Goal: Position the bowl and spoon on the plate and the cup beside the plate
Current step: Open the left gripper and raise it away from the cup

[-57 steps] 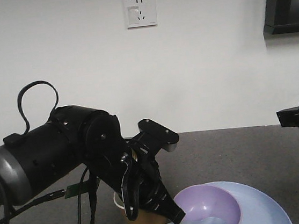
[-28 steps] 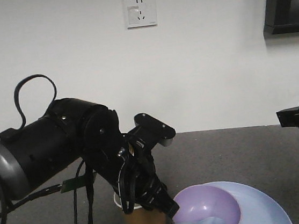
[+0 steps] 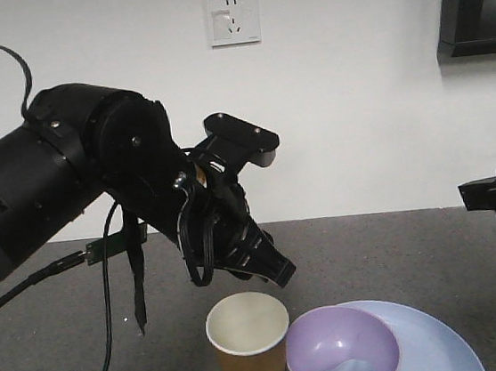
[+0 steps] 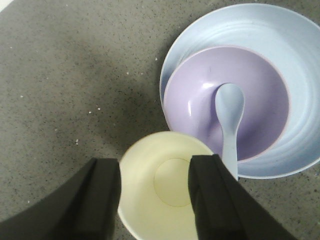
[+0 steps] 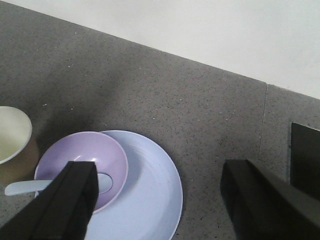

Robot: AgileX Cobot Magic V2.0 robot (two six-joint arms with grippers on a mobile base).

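Now we see spoon [image 4: 229,125] in bowl [image 4: 250,100] on plate [image 4: 300,65], long axis 3-to-9, scoop at 3; cup [image 4: 160,192] upright, touching plate at 9; left gripper [image 4: 155,200] spread above cup; right gripper [image 5: 160,200] spread

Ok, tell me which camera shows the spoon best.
The left wrist view: the spoon shows from above but for the handle's end, scoop in the bowl, handle over its rim. The front view cuts it at the frame's bottom edge; the right wrist view hides part behind a finger.

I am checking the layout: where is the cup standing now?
In the front view the cup stands upright on the grey counter, close against the left side of the plate, below the raised left gripper.
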